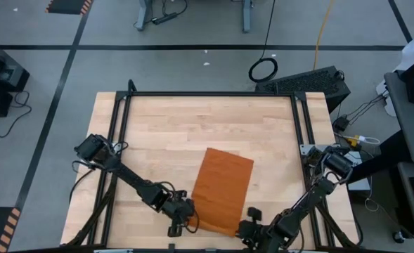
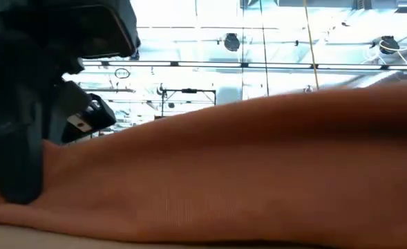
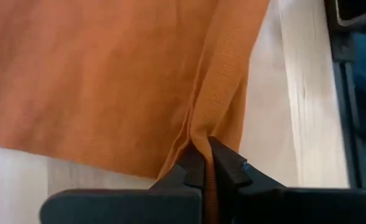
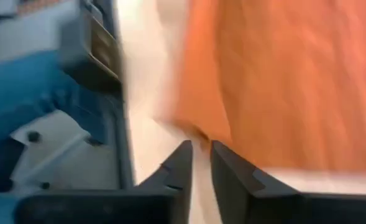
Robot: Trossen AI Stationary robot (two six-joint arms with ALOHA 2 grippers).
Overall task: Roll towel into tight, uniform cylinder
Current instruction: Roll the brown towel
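The towel (image 1: 222, 188) is laid flat on the counter (image 1: 164, 133), near its front edge. A pinched fold, seen only in the left wrist view, is clamped by the left gripper (image 3: 205, 163). The right gripper (image 4: 200, 163) is held just off the towel's corner, jaws slightly parted and empty.

Nearly closed fingers (image 4: 181, 163) beside towel (image 4: 282, 81)

We see two dark, jointed arms with black cables looped at their bases; each claw, left claw (image 3: 205, 163) and right claw (image 4: 199, 163), shows angular black fingers.
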